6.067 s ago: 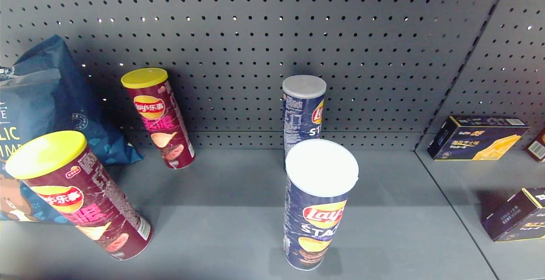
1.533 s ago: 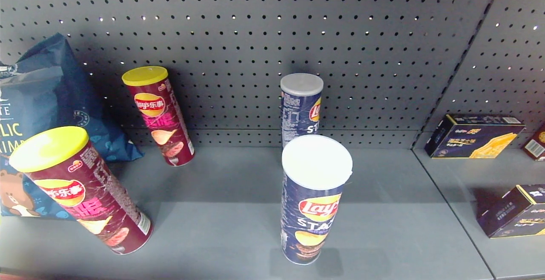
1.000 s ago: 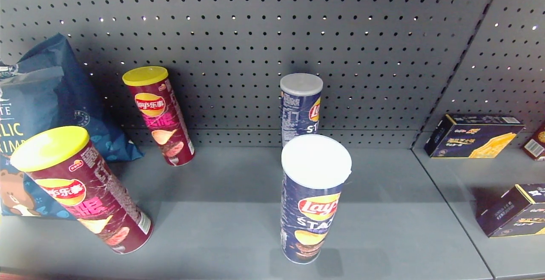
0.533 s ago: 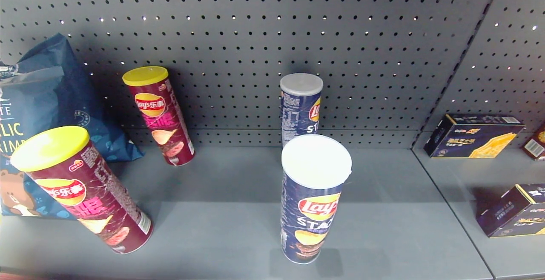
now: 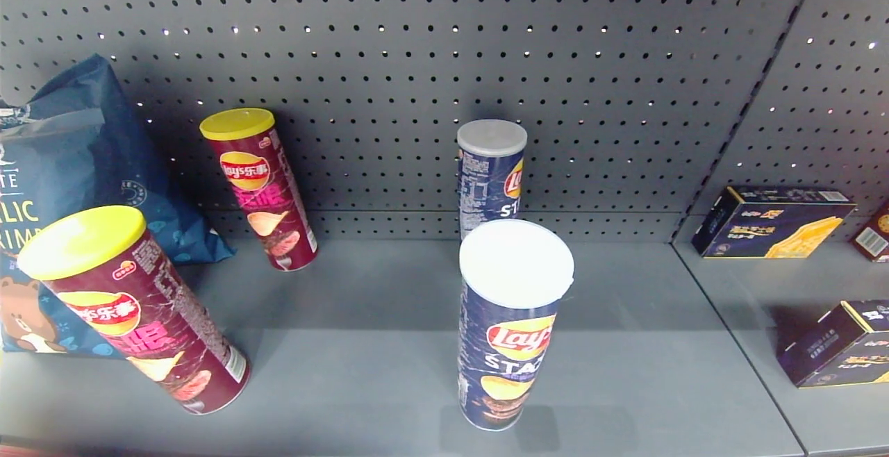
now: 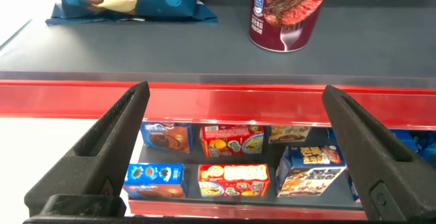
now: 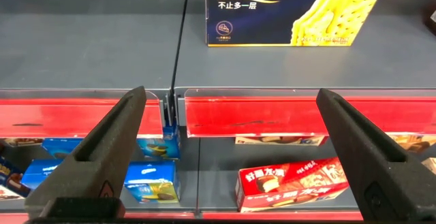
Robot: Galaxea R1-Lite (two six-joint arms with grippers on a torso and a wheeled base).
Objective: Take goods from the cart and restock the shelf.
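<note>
On the grey shelf stand two dark blue chip cans with white lids, one at the front and one behind it by the pegboard. Two maroon cans with yellow lids stand to the left, one near and one far. My left gripper is open with nothing between its fingers, just below the shelf's red front rail, facing the base of a maroon can. My right gripper is open and holds nothing, before the rail, facing a dark box.
A blue snack bag leans at the far left. Dark boxes lie on the neighbouring shelf section to the right. A lower shelf holds several small snack boxes. Pegboard backs the shelf.
The head view shifted slightly since the oldest frame. Over the last 1.5 seconds nothing on the shelf has moved.
</note>
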